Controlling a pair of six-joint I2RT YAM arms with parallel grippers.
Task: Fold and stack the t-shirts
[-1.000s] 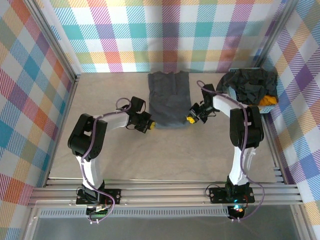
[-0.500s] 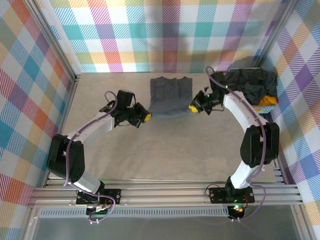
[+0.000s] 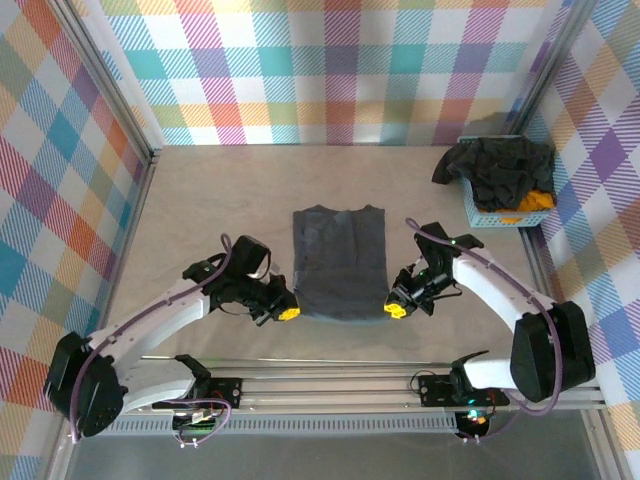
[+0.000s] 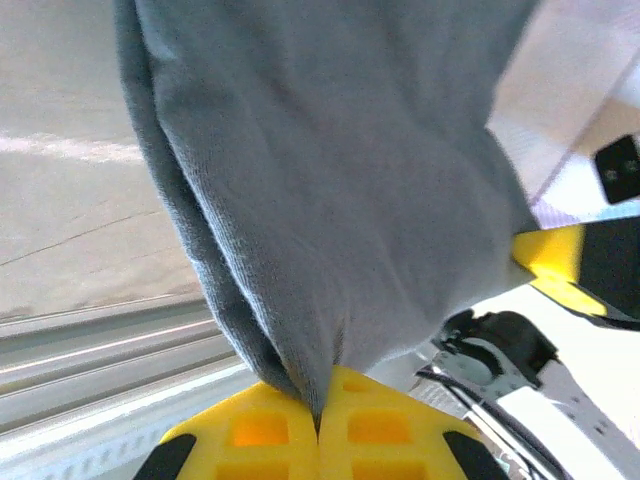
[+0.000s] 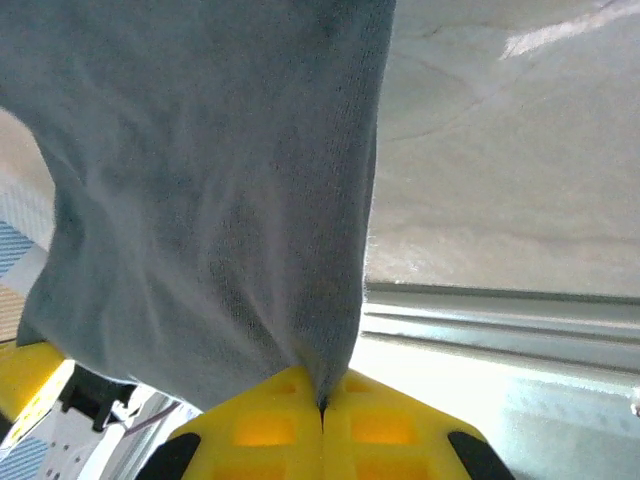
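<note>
The left gripper [image 3: 288, 312] is clamped on the near left corner of a dark grey t-shirt [image 3: 340, 262]. The right gripper [image 3: 395, 308] pinches its near right corner. The shirt lies spread between them at the centre of the table [image 3: 220, 200], collar toward 12 o'clock. At 2 o'clock, a light blue basket [image 3: 478, 212] holds more dark shirts [image 3: 500, 168] and an orange-yellow shirt [image 3: 537, 202].

No lettering, label, brand, number or sign can be read. The dark grey t-shirt [image 3: 340, 262] shows plain cloth (a pale mark on a small black block [image 4: 620, 170] is too blurred).
</note>
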